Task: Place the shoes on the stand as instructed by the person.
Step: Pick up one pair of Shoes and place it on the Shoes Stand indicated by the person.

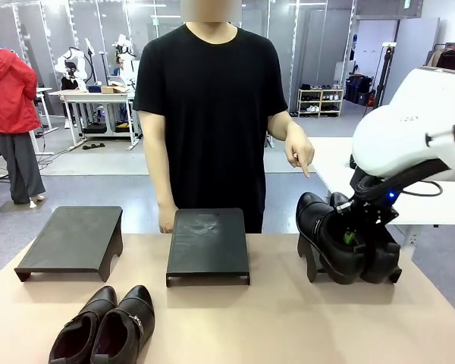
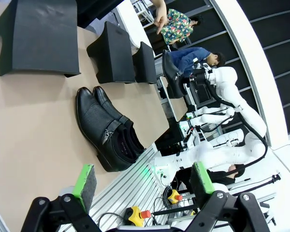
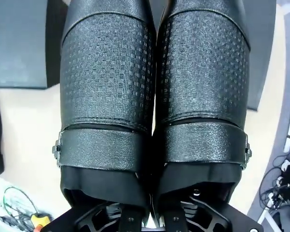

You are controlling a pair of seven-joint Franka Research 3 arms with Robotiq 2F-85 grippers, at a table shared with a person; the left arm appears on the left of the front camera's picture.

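Right gripper (image 1: 349, 236): clamped on the held pair (image 1: 327, 233). Its fingers reach down into the shoe openings and pinch the two adjoining inner walls together, which you can see at the bottom of the right wrist view.
Held pair: centre right of the front view, tilted, with the toes pointing away from the gripper. It is at the right stand (image 2: 145, 63). You cannot tell whether the soles already rest on it.
Person (image 1: 212, 106): top centre of the front view, behind the table (image 1: 288, 326). The person's hand (image 1: 299, 154) points one finger down toward the held pair.
Left gripper (image 2: 142, 180): spread wide and holding nothing, at the bottom of the left wrist view.
Second pair (image 1: 106, 332): lower left of the front view, side by side on the table and on no stand.
Other stands: the left stand (image 1: 72, 236) and the middle stand (image 1: 208, 241) are both bare on top.
Done: as I read it, one pair is gripped and sits at the spot the finger marks.
Left: you have yet to settle and release this pair. Then the second pair needs a stand — which one depends on where the person points. I judge the task less than half done.
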